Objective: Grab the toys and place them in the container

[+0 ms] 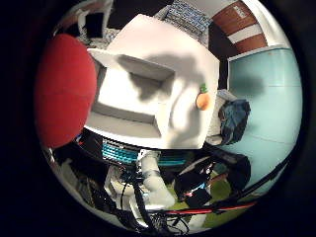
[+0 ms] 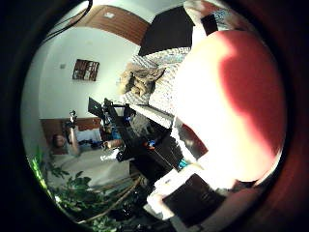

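A round red toy [image 2: 241, 96] sits right against my palm and fills much of the thumb side view. It also shows in the little finger side view [image 1: 64, 89]. My hand [image 1: 94, 19] is curled round it, with white and black finger parts showing at its edges. Well below stands a white table [image 1: 197, 64] with an open white container [image 1: 165, 106] on it. A small orange toy with a green tip [image 1: 203, 100] lies on the table beside the container, near the table's edge.
The arm's base [image 1: 153, 182] stands by the table's side. A dark bag [image 1: 234, 118] lies past the table's edge. A patterned seat [image 1: 187, 17] is beyond the table. Green plants [image 2: 72, 193] and dark stands [image 2: 120, 125] fill the room's side.
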Robot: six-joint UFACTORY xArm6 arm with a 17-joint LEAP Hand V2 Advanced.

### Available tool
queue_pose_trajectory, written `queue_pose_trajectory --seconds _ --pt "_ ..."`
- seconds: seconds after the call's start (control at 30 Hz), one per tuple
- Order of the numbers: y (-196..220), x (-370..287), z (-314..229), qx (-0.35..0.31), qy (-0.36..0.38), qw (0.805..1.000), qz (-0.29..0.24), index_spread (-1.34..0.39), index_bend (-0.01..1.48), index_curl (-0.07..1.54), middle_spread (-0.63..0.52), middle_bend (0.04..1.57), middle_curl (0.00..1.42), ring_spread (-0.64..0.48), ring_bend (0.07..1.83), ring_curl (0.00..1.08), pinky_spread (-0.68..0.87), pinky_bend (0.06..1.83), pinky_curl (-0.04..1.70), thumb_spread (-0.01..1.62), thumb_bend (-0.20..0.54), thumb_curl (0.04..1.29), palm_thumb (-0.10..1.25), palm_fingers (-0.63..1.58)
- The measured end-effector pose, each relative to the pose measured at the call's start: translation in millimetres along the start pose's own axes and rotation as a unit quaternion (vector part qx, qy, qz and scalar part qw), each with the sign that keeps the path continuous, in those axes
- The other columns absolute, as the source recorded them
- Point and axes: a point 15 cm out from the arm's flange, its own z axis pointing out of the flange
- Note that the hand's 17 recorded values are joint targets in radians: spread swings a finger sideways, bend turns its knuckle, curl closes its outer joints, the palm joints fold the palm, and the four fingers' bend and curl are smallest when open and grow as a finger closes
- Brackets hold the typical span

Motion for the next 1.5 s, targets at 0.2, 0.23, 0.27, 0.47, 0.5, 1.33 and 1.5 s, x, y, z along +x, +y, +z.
queue_pose_trajectory --seconds 0.2,0.23,0.27,0.47,0.5,1.33,1.5 --pt "6 13 -4 -0.007 0.002 1.0 -0.01 -0.46 0.18 0.45 0.02 0.24 0.4 0.18 0.44 0.34 0.55 0.5 0.65 1.15 -0.022 0.43 0.62 0.07" --pt "8 15 -4 -0.01 0.002 1.0 -0.012 -0.46 0.17 0.43 0.03 0.22 0.39 0.18 0.43 0.32 0.56 0.48 0.61 1.14 -0.025 0.42 0.61 0.08" --pt "9 18 -5 -0.012 0.005 1.0 -0.012 -0.46 0.17 0.42 0.03 0.22 0.38 0.18 0.41 0.32 0.56 0.47 0.6 1.14 -0.023 0.42 0.61 0.08" --pt "10 64 -11 -0.008 0.039 0.999 0.028 -0.4 0.16 0.34 0.03 0.2 0.35 0.19 0.37 0.28 0.54 0.41 0.49 1.15 -0.016 0.39 0.64 0.12" --pt "11 79 -13 -0.006 0.047 0.998 0.043 -0.4 0.16 0.33 0.03 0.2 0.35 0.19 0.36 0.28 0.54 0.4 0.48 1.15 -0.017 0.39 0.65 0.12" --pt "43 373 44 -0.031 0.053 0.945 0.321 -0.34 0.16 0.27 0.03 0.19 0.32 0.2 0.36 0.25 0.48 0.44 0.33 1.14 -0.02 0.37 0.65 0.15" --pt "53 408 70 -0.039 0.046 0.935 0.351 -0.33 0.16 0.27 0.03 0.2 0.32 0.2 0.37 0.25 0.48 0.45 0.32 1.14 -0.02 0.37 0.65 0.15"
